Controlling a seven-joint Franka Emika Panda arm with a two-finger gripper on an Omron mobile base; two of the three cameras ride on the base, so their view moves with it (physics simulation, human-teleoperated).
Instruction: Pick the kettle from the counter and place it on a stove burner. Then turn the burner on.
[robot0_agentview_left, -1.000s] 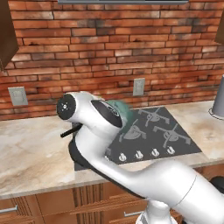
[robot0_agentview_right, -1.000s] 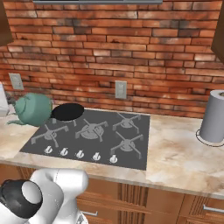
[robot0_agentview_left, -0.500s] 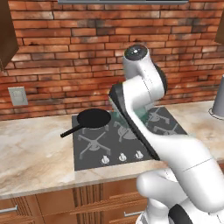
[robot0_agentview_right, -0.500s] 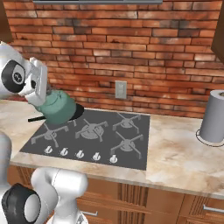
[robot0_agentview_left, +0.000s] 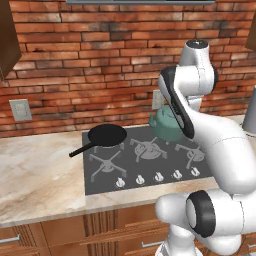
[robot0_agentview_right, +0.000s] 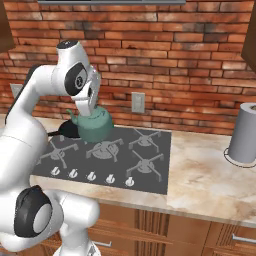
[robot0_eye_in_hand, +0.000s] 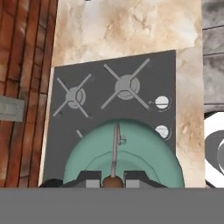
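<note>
The white arm bends across the right side, and the teal kettle (robot0_agentview_left: 164, 126) peeks out from behind it, over the back of the dark cooktop (robot0_agentview_left: 100, 180). A black frying pan (robot0_agentview_left: 104, 136) sits on the rear left burner, handle reaching over the beige counter (robot0_agentview_left: 37, 175).

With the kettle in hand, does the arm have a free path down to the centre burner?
Probably yes. The end effector holds the squat teal-green kettle above the dark grey cooktop; the grey cross-shaped centre burner grate is bare, and the black frying pan sits off to one side.
</note>
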